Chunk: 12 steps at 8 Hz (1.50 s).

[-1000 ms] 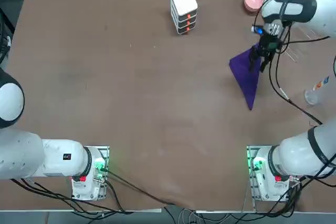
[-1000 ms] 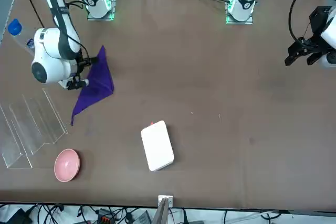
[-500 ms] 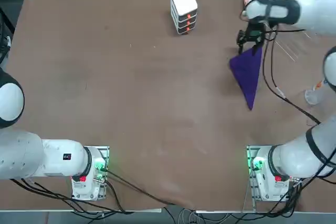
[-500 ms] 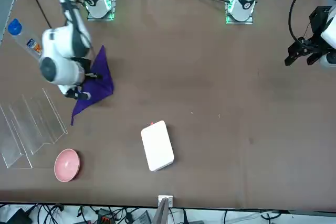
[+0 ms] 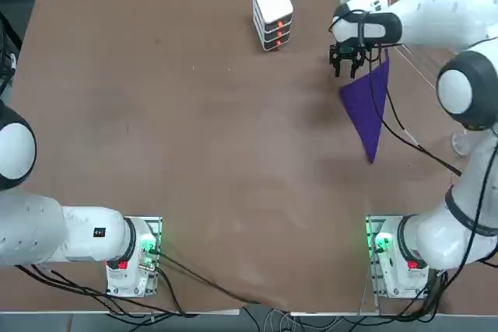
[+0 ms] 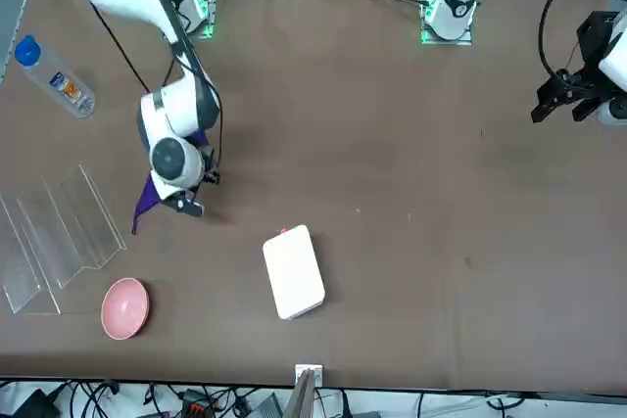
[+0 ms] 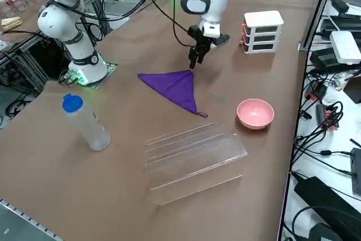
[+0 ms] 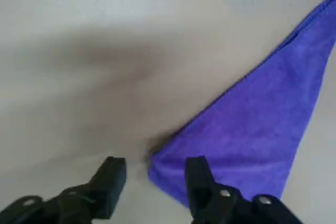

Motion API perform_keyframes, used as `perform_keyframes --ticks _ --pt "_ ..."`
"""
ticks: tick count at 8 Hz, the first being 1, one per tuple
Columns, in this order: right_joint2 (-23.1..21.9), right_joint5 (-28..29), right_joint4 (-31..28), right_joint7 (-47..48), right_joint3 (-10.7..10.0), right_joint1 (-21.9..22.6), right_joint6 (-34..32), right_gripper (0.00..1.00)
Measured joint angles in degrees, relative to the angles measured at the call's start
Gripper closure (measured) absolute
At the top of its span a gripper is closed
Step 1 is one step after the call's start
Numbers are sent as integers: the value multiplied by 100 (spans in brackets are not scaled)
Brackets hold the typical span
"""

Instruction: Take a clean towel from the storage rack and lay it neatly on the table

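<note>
Moved since a second ago: the right gripper (image 5: 348, 67) is travelling from the towel's rack-side edge across to its corner nearest the white stacked box (image 5: 272, 12), while the towel (image 5: 369, 106) is keeping its folded triangular outline.

Near zone: the table (image 5: 194, 153), matt brown, is lying bare between the arm bases and the cloth.

Middle zone: the towel (image 7: 175, 87), deep purple, is lying on the table as a triangle, its long point aiming toward the right arm's base. From the front the arm is covering most of the cloth (image 6: 147, 201); only a thin sliver is showing.

Gripper: hovering just beside the towel's far corner (image 8: 247, 129), fingers (image 8: 111, 174) parted and gripping nothing, the corner lying between and just ahead of them.

Far zone: the storage rack (image 7: 192, 153), clear rods, is hard to make out from above, plainer from the right side, standing apart from the towel. The pink bowl (image 7: 255, 113) is resting just beyond the rack, partly hidden overhead. A bottle (image 7: 86, 122) with a blue cap is standing upright near the table's right edge.
</note>
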Motion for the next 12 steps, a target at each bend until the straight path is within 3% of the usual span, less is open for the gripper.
perform_keyframes --ticks 2,12 --pt "216 -159 58 222 -35 -3 0 37" --pt "352 -160 -23 335 -26 109 -93 47"
